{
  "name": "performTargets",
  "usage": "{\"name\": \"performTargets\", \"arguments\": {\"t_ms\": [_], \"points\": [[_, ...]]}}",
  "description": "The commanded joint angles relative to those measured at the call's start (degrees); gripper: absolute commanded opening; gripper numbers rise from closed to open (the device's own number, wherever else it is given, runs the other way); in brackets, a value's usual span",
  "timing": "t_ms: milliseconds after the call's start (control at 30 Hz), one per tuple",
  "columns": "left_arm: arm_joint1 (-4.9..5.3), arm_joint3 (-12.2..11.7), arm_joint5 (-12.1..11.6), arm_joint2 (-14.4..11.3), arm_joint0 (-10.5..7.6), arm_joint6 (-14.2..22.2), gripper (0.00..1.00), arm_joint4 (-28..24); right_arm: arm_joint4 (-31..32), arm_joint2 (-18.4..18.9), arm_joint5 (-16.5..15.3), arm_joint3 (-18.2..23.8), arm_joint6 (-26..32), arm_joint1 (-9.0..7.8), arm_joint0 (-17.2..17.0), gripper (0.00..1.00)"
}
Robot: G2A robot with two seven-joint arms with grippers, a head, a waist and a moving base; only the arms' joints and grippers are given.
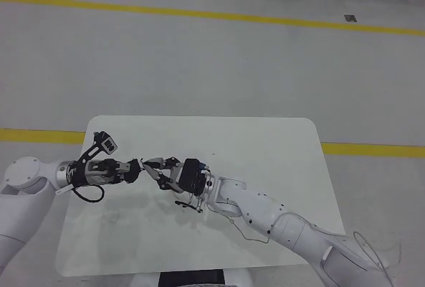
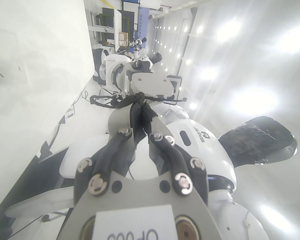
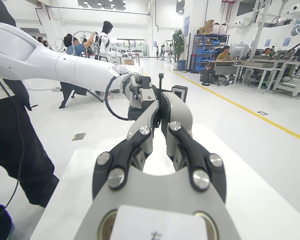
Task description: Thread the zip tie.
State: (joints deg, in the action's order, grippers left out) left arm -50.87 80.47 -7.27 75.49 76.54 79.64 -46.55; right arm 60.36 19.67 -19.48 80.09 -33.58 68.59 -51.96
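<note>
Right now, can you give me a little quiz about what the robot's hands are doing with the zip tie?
1. Pick one: the zip tie is A white, B black, C yellow.
2. True or false: the right hand is open.
3. Fill the gap: the left hand and the right hand meet tip to tip over the white ____.

Key
1. B.
2. False: it is shut on the zip tie, whose head pokes out past the fingers.
3. table.
</note>
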Motion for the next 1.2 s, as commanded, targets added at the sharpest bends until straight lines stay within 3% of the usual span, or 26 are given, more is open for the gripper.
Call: {"name": "performTargets", "arguments": {"t_ms": [0, 267, 300, 333, 367, 633, 967, 1167], "points": [[0.0, 0.0, 0.0, 0.0, 0.0, 0.0, 0.0, 0.0, -0.06, -0.06, 0.0, 0.01, 0.08, 0.18, -0.18, 0.0], [0.0, 0.0, 0.0, 0.0, 0.0, 0.0, 0.0, 0.0, 0.38, 0.8, 0.0, -0.13, 0.05, 0.64, -0.76, 0.0], [0.0, 0.0, 0.0, 0.0, 0.0, 0.0, 0.0, 0.0, 0.36, 0.98, 0.0, -0.09, 0.09, 0.65, -0.85, 0.12], [0.0, 0.0, 0.0, 0.0, 0.0, 0.0, 0.0, 0.0, 0.31, 1.25, 0.0, 0.01, 0.17, 0.65, -1.01, 0.48], [0.0, 0.0, 0.0, 0.0, 0.0, 0.0, 0.0, 0.0, 0.34, 1.4, 0.0, 0.13, 0.29, 0.65, -1.12, 1.0], [0.0, 0.0, 0.0, 0.0, 0.0, 0.0, 0.0, 0.0, 1.62, 3.38, 0.0, 1.34, 1.14, 0.02, -2.07, 1.0], [0.0, 0.0, 0.0, 0.0, 0.0, 0.0, 0.0, 0.0, 2.73, 4.76, 0.0, 4.2, 2.82, -2.73, -3.86, 1.0], [0.0, 0.0, 0.0, 0.0, 0.0, 0.0, 0.0, 0.0, 2.82, 4.74, 0.0, 4.27, 3.02, -2.85, -3.8, 1.0]]}}
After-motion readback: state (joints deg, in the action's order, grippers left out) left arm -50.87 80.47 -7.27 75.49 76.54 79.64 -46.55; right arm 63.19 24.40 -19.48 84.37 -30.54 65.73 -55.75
